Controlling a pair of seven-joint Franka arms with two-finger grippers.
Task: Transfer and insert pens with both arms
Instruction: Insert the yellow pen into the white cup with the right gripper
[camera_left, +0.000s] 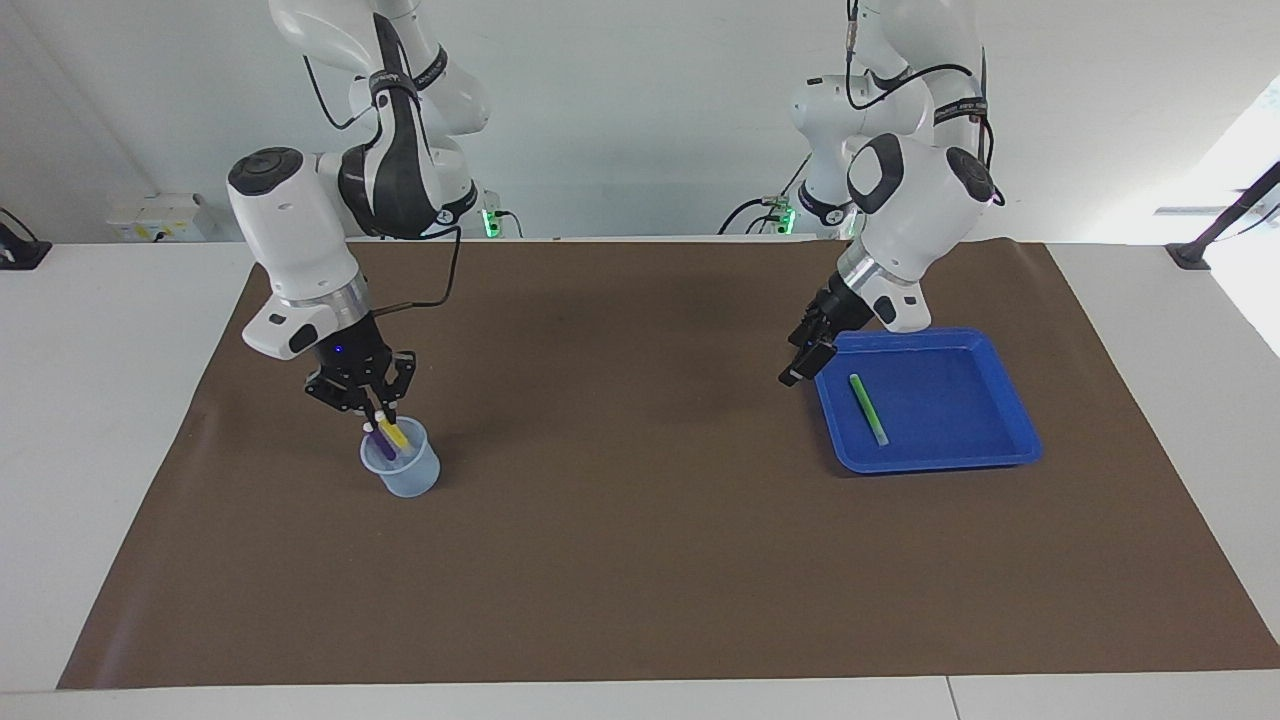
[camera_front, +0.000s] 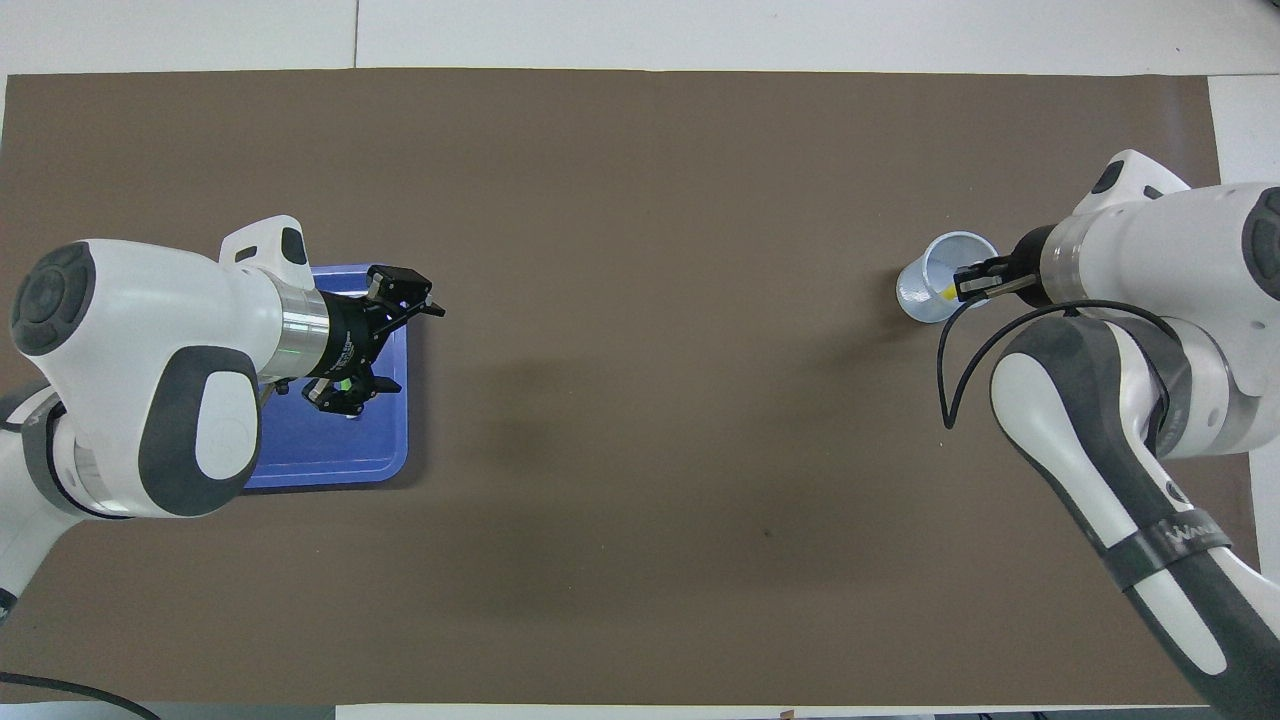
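Observation:
My right gripper (camera_left: 374, 412) is shut on the yellow pen (camera_left: 395, 433) and holds it slanted, its lower end inside the pale blue cup (camera_left: 403, 470). The purple pen (camera_left: 384, 446) leans in the same cup. From overhead the right gripper (camera_front: 966, 285) covers only the cup's edge, and only a bit of the yellow pen (camera_front: 947, 294) shows. The green pen (camera_left: 868, 408) lies in the blue tray (camera_left: 960, 400). My left gripper (camera_left: 803, 358) hangs open over the tray's edge toward the table's middle. In the overhead view the left gripper (camera_front: 400, 345) hides most of the green pen (camera_front: 345, 383).
A brown mat (camera_left: 640, 560) covers the table, with white table edge around it. The tray (camera_front: 330, 440) sits at the left arm's end and the cup at the right arm's end. Green lights (camera_left: 487, 222) shine at the bases of my two arms.

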